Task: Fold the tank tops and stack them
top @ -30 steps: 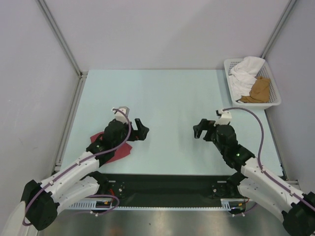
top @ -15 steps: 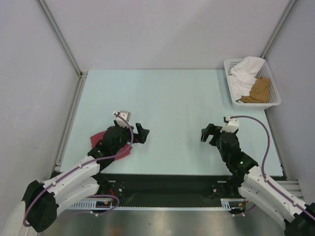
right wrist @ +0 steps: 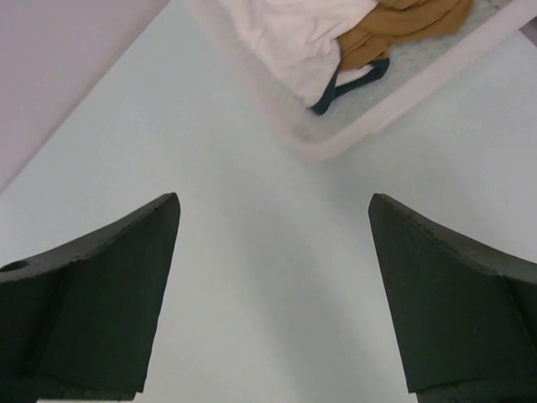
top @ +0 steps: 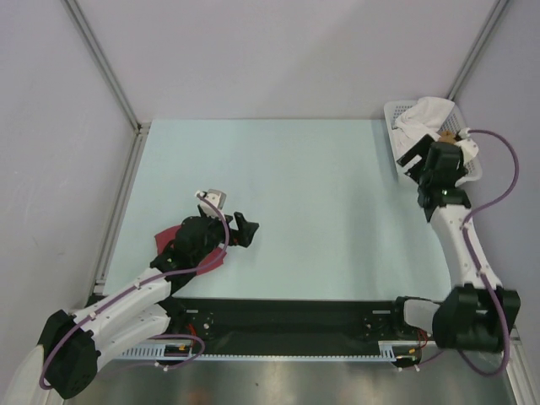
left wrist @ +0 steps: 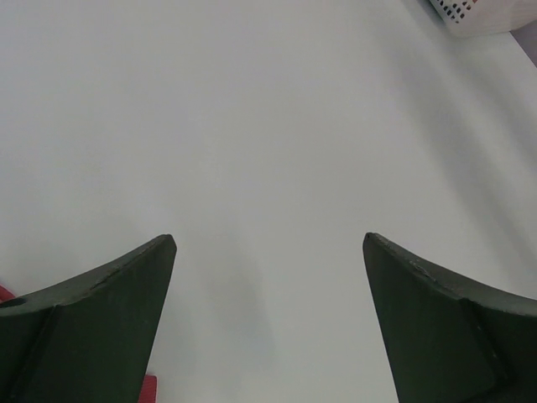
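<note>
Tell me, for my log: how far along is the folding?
Done: the dark red cloth tank top lies on the table, partly under the left arm; its fold is hidden. In hand: nothing; the left claw and right claw are open, the right facing the white plastic mesh basket. Left: the tan-brown cloth tank top crumpled in it, unstacked.

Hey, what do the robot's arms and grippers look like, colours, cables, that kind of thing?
The left arm and right arm both have white shells, black joints and a purple cable looping alongside. The left gripper and right gripper each have two dark, wedge-shaped fingers.
</note>
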Controlling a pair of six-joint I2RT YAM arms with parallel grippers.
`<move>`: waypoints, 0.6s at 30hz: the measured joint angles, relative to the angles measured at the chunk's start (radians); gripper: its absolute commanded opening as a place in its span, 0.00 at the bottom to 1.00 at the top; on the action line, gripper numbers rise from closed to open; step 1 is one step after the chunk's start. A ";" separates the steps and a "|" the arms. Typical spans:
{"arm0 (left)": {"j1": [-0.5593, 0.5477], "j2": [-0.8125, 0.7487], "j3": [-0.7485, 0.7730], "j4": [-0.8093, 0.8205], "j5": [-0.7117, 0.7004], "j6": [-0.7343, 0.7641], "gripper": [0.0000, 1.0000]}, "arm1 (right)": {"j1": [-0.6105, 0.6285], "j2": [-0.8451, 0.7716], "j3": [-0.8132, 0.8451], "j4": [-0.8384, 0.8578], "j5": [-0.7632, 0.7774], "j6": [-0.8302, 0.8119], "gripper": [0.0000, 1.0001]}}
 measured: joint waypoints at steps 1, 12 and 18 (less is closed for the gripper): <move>0.000 0.000 -0.001 0.003 0.002 0.000 1.00 | -0.048 0.060 0.038 0.000 -0.023 0.011 1.00; 0.000 -0.003 -0.014 0.023 0.050 -0.009 1.00 | -0.196 0.645 0.502 -0.045 -0.053 0.200 1.00; 0.000 -0.002 -0.014 0.039 0.064 -0.012 1.00 | -0.233 1.006 0.957 -0.085 -0.067 0.288 1.00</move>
